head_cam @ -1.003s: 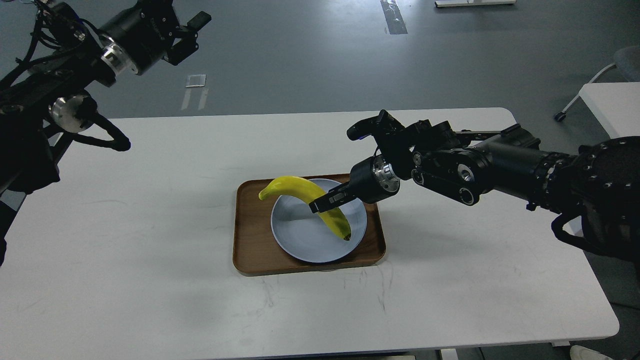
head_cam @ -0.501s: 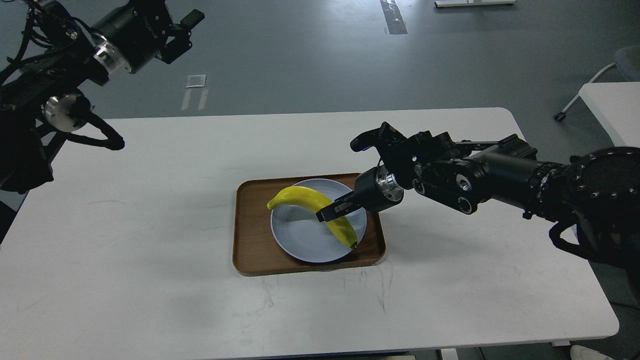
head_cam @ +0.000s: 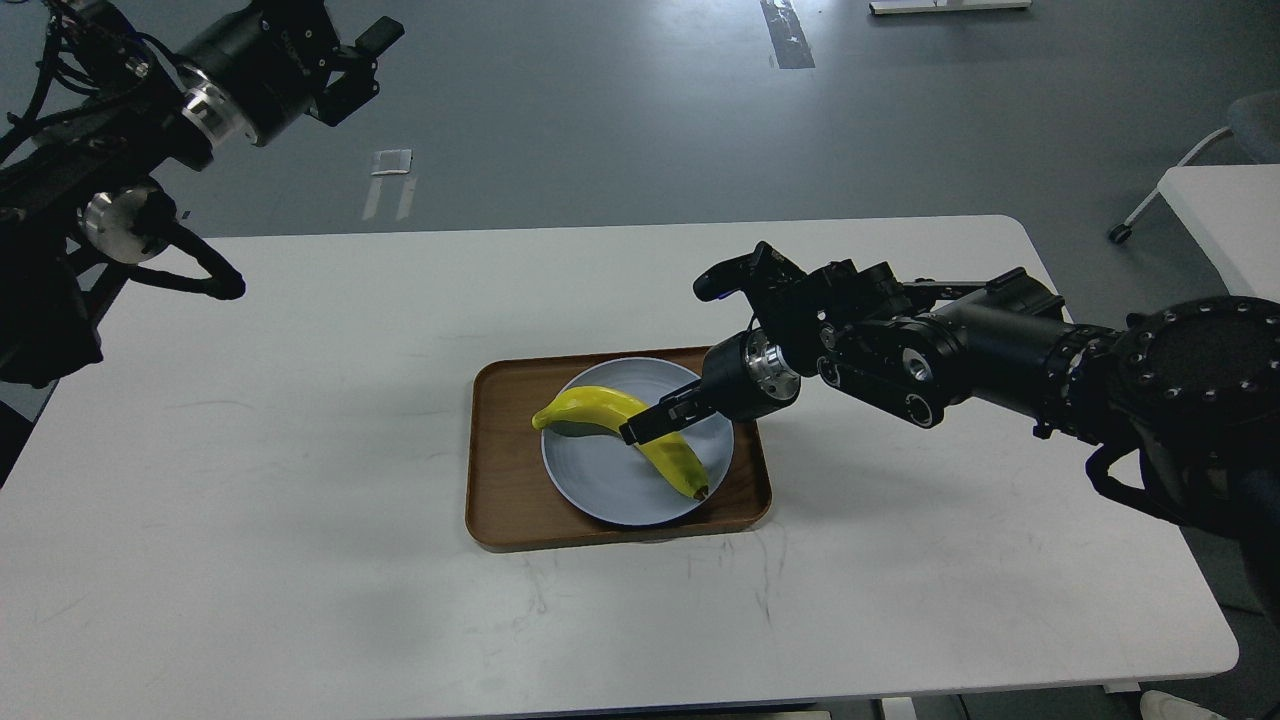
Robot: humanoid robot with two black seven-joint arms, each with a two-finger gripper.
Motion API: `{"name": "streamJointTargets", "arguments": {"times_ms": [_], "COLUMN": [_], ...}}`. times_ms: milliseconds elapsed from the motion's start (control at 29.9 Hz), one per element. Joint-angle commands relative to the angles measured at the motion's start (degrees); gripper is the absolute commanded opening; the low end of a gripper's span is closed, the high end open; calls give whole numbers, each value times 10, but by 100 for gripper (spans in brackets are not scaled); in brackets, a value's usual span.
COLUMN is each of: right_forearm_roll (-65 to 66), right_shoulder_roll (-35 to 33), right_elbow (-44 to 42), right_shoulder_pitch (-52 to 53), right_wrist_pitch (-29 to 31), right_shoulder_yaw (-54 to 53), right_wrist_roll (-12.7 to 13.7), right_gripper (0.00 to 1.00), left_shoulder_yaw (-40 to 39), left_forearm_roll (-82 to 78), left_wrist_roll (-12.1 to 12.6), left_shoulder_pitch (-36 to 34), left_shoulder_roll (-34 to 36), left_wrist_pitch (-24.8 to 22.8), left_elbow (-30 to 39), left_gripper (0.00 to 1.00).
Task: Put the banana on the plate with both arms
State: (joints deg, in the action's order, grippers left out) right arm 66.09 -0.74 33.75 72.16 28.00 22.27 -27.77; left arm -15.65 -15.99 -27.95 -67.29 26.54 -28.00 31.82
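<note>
- The right gripper [head_cam: 655,418] is letting go of the banana's [head_cam: 600,408] middle.
- The banana lies across the plate [head_cam: 610,485], long axis running from upper left to lower right.
- The left gripper [head_cam: 362,62] hangs well apart, fingers spread, empty.

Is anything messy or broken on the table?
Nothing looks broken or spilled. The banana lies across the plate, which sits inside the wooden tray on the white table. The right hand is letting go of the banana's middle. The table only shows faint scuff marks near the tray.
</note>
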Motion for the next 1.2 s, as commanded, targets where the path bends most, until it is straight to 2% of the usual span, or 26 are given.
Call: {"name": "streamJointTargets", "arguments": {"times_ms": [0,167,368,501,568,635,869,1170], "right_forearm_roll": [-1,-22,-190,-353,-383,-416,-426,-470], "right_shoulder_roll": [-9,-65,-164,-219,-225,-227,-203,-168], "right_elbow": [-2,-4,-2,-3,-4,-4,-4,-17], "right_shoulder_pitch": [4,18,5,-65,-95,-160,-287,-330], "right_wrist_pitch": [0,0,0,0,0,0,0,0], "right_shoulder_yaw": [-7,-85,-192,-275,-314,-405,-590,-600], "right_wrist_roll": [0,1,1,1,1,1,-2,-2], "right_gripper": [94,96,96,98,98,98,99,100], "left_shoulder_yaw": [0,0,0,-7,-17,-43,-81,-81], "left_forearm_roll": [0,1,1,6,6,6,7,6], "left_wrist_roll": [0,-1,-1,-1,-1,-1,-1,-1], "left_shoulder_pitch": [1,1,15,43,55,81,151,179], "left_shoulder_roll": [1,4,4,-4,-8,-24,-54,-95], "left_wrist_pitch": [0,0,0,0,0,0,0,0], "left_elbow": [0,-3,-6,-7,-7,-9,-10,-48], "left_gripper": [99,99,99,99,99,99,99,99]}}
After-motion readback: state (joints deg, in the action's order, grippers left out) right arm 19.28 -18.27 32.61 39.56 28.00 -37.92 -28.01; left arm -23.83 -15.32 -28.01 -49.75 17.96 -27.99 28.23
